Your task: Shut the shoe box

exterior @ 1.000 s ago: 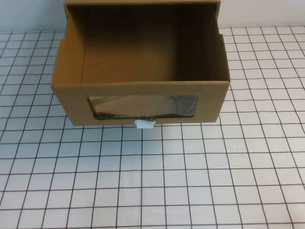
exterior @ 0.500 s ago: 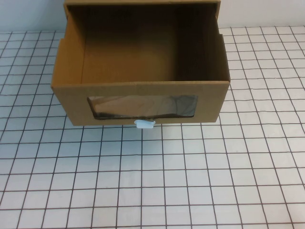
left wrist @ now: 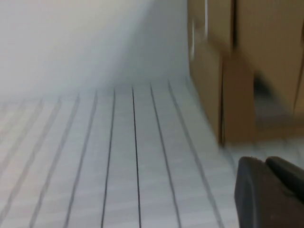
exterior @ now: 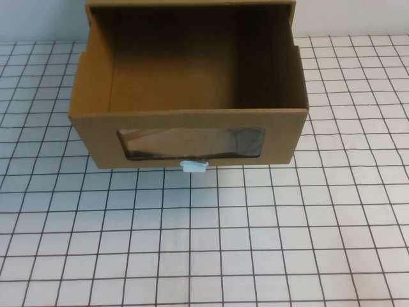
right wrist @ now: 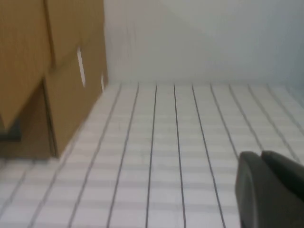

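The shoe box (exterior: 192, 121) is brown cardboard and stands at the far middle of the table, its drawer slid out toward me with the top open and nothing visible inside. Its front has a clear window (exterior: 192, 142) with a small white pull tab (exterior: 193, 166) below it. Neither arm shows in the high view. My left gripper (left wrist: 266, 164) is low over the table to the left of the box (left wrist: 237, 71), fingers together and holding nothing. My right gripper (right wrist: 261, 159) is low to the right of the box (right wrist: 71, 85), also shut and holding nothing.
The table (exterior: 204, 243) is a white surface with a black grid. The box's outer sleeve (exterior: 192, 5) stands at the far edge against a pale wall. Bare grid lies in front of the box and on both sides.
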